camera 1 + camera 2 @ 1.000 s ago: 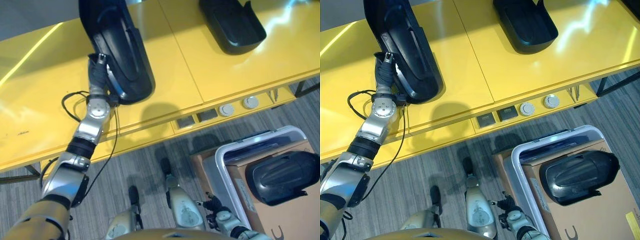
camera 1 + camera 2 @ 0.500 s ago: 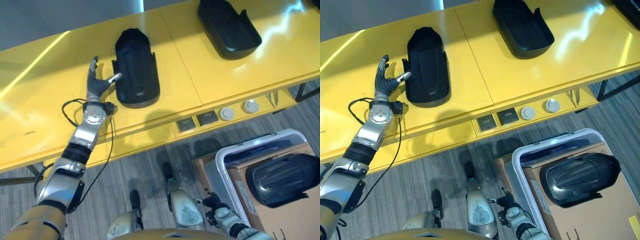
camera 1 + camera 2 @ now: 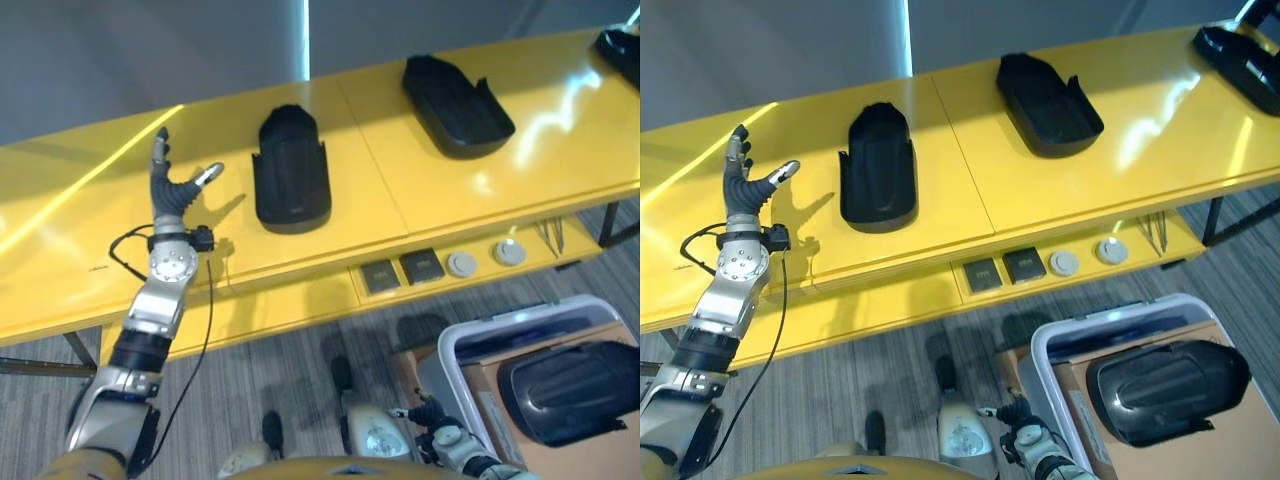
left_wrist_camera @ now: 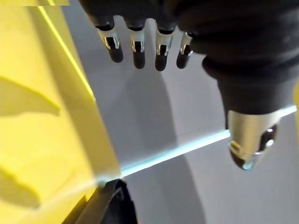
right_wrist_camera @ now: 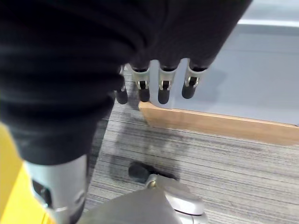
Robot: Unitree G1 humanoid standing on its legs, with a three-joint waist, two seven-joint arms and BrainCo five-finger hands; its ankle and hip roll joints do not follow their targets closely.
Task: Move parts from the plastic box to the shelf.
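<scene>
A black moulded part [image 3: 291, 170] lies flat on the yellow shelf [image 3: 400, 200]. My left hand [image 3: 172, 190] is open just to its left, fingers spread and apart from it. The left wrist view shows straight fingers [image 4: 135, 46] and a free thumb [image 4: 247, 140], with an edge of the black part [image 4: 110, 205] beyond. Another black part [image 3: 575, 390] rests in the white plastic box [image 3: 450, 340] on the floor at lower right. Low near the box's corner, my right hand [image 3: 440, 438] hangs with fingers [image 5: 163, 88] relaxed and holding nothing.
A second black part [image 3: 458, 92] lies further right on the shelf, and a third [image 3: 620, 45] sits at the far right corner. Sockets and round buttons [image 3: 440, 265] line the shelf's front edge. A brown cardboard liner [image 3: 1080, 400] sits inside the box.
My left hand has let go of the black part, which now lies on the shelf, and has drawn away to the left. The camera has pulled back.
</scene>
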